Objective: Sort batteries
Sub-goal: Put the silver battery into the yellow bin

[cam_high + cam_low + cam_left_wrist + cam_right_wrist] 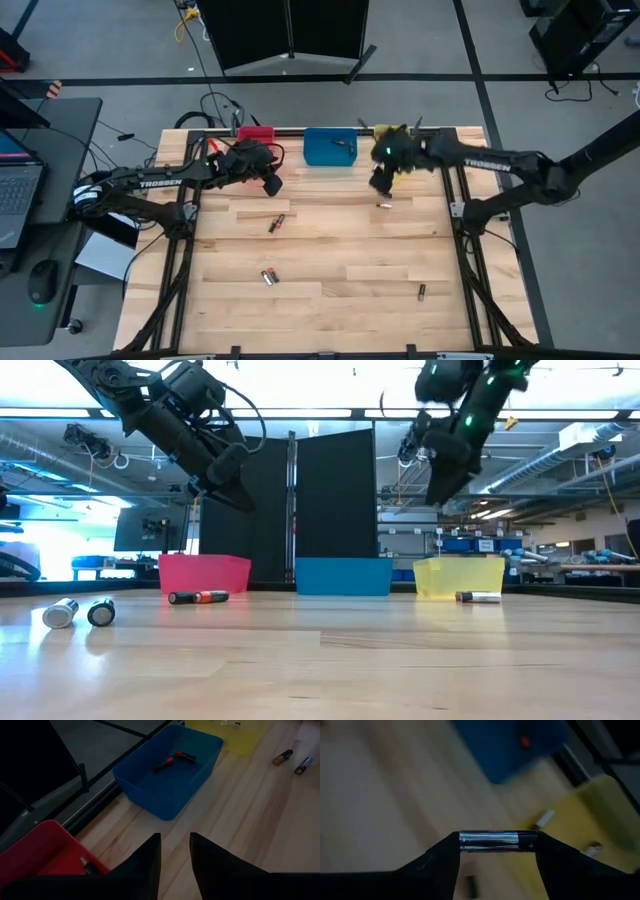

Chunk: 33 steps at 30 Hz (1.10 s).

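The right gripper (498, 841) hangs above the desk (330, 250) near its far right part, just in front of the yellow bin (405, 150), and its jaws pinch a battery (497, 841) end to end: the silvery-and-dark cell lies crosswise between the two fingertips, one tip against each end. Below it on the wood, just in front of that bin, lie two more batteries. The left gripper (175, 855) hovers over the far left part of the desk between the red bin (256, 134) and the blue bin (330, 146); its jaws stand slightly spread with nothing between them. Two orange-and-dark batteries (174, 760) rest inside the blue bin, and one dark cell (89, 866) shows in the red bin. Loose cells lie on the open desk: a pair (276, 223) toward the middle left, another pair (268, 276) nearer the front edge, and a single one (421, 292) toward the front right.
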Tool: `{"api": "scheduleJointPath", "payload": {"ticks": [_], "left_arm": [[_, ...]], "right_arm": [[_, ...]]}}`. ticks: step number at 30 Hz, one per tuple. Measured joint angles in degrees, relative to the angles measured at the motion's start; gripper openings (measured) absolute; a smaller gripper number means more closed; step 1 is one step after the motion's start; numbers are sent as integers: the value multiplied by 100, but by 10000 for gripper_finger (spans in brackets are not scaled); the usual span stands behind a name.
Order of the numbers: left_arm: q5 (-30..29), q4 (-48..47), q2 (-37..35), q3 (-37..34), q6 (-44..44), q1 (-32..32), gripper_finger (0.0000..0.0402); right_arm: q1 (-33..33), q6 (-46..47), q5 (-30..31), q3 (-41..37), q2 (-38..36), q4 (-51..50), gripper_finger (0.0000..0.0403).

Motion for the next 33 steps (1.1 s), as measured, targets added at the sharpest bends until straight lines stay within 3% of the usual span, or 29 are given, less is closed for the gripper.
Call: {"api": "scheduleJointPath", "payload": {"ticks": [7, 14, 25, 33], "left_arm": [[-1, -1, 0, 0, 0, 0, 111], [-1, 1, 0, 0, 2, 0, 111], [-1, 6, 0, 0, 3, 0, 111], [-1, 12, 0, 0, 21, 0, 111]], "right_arm": [[-1391, -802, -299, 209, 820, -106, 231], [-2181, -1373, -321, 343, 1821, 7, 231], [-2607, -1933, -570, 803, 3027, 201, 231], [-2609, -2030, -576, 871, 3276, 218, 247]]}}
